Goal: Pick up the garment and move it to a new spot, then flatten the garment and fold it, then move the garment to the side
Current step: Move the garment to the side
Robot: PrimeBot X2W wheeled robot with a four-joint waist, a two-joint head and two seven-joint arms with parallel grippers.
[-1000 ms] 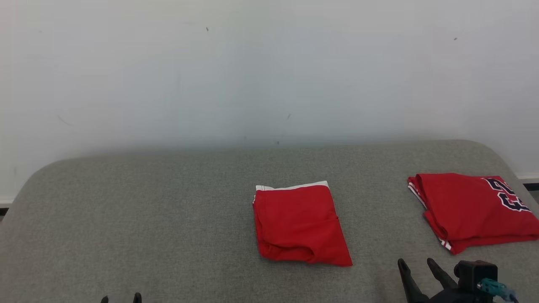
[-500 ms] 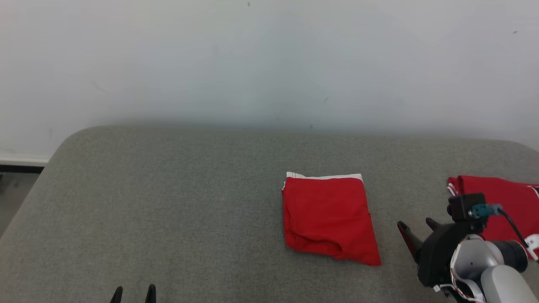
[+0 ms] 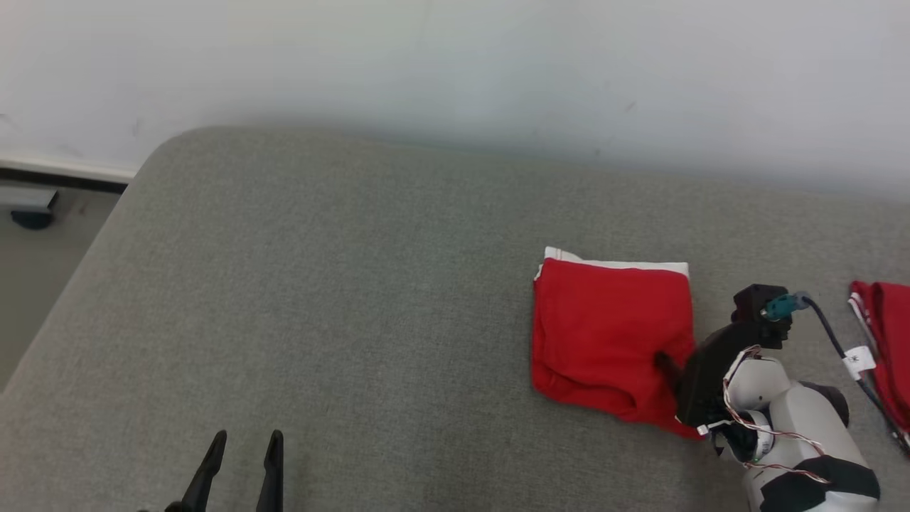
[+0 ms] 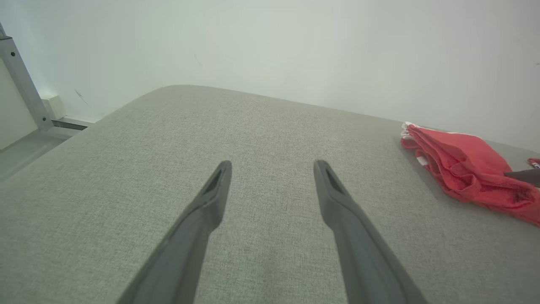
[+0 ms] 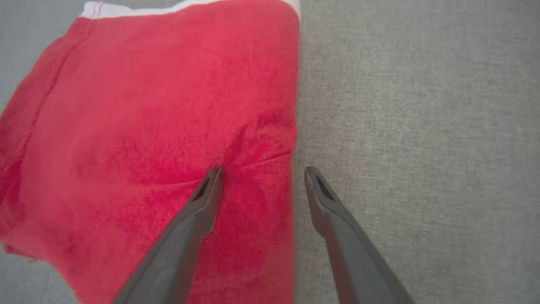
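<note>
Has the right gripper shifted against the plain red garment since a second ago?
Yes: the right gripper came leftward and straddles the right edge of the plain red garment.

No legible writing, even on the white cable tag (image 3: 859, 361)

Grey fabric surface (image 3: 341, 299) — folded red garment (image 3: 604, 327), second red garment (image 3: 885, 334) rightward.
</note>
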